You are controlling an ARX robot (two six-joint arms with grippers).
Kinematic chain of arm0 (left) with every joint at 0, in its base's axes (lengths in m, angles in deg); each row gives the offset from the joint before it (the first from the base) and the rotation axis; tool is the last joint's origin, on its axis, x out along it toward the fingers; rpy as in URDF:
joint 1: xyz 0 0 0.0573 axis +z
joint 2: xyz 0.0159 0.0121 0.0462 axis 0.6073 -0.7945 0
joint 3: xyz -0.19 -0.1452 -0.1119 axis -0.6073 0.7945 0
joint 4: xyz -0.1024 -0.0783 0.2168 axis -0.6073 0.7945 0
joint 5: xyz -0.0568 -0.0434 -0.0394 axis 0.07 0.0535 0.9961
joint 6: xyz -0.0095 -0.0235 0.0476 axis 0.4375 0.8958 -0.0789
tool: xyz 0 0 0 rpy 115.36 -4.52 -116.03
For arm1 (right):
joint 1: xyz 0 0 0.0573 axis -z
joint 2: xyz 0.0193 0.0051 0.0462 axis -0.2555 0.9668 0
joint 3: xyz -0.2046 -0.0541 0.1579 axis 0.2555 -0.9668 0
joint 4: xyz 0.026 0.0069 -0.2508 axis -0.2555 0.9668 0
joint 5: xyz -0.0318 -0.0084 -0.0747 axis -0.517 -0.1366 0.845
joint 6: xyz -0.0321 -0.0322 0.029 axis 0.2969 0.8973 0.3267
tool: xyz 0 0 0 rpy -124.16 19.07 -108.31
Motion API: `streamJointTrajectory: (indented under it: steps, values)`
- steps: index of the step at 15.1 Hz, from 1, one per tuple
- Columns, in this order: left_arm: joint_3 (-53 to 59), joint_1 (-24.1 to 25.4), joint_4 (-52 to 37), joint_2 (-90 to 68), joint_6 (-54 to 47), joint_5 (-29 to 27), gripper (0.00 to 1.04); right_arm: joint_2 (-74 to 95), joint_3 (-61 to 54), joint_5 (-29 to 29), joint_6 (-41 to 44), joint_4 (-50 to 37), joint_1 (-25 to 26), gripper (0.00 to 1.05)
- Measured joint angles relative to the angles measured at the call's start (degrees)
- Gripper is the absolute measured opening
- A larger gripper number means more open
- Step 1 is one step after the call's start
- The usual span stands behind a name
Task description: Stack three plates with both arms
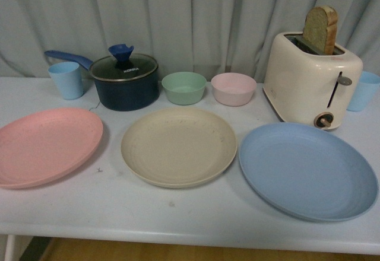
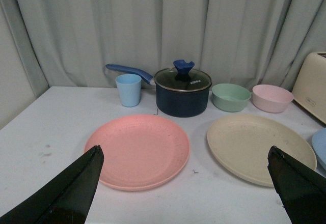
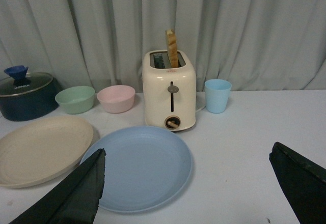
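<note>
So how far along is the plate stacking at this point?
Nothing is stacked yet: the pink plate, beige plate and blue plate lie side by side, none on another. Nothing is in hand; the left gripper and right gripper are both open and empty. All the stacking is left.

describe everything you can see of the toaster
The toaster is cream, glossy and plastic-looking, with rounded corners. It stands upright at the back right of the white table. A slice of bread sticks up from one slot. Its end face has a dark slit with a grey lever near the top and a round dial below. The light blue plate lies just in front and a blue cup stands beside it; whether either touches it is unclear.
</note>
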Motion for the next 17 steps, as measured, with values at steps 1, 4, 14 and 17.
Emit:
streamJointTrajectory:
  steps: [1, 4, 14, 17]
  values:
    - [0.0, 0.0, 0.0, 0.0, 0.0, 0.0, 0.98, 0.0, 0.0, 0.0, 0.0, 0.0, 0.0, 0.98]
    - [0.0, 0.0, 0.0, 0.0, 0.0, 0.0, 0.98, 0.0, 0.0, 0.0, -0.02, 0.0, 0.0, 0.98]
    - [-28.63, 10.25, -25.59, -67.38, 0.66, 2.08, 0.98, 0.0, 0.0, 0.0, 0.02, 0.0, 0.0, 0.98]
    - [-45.05, 12.87, -23.15, -91.97, -2.01, 1.4, 0.98, 0.0, 0.0, 0.0, 0.02, 0.02, 0.0, 0.98]
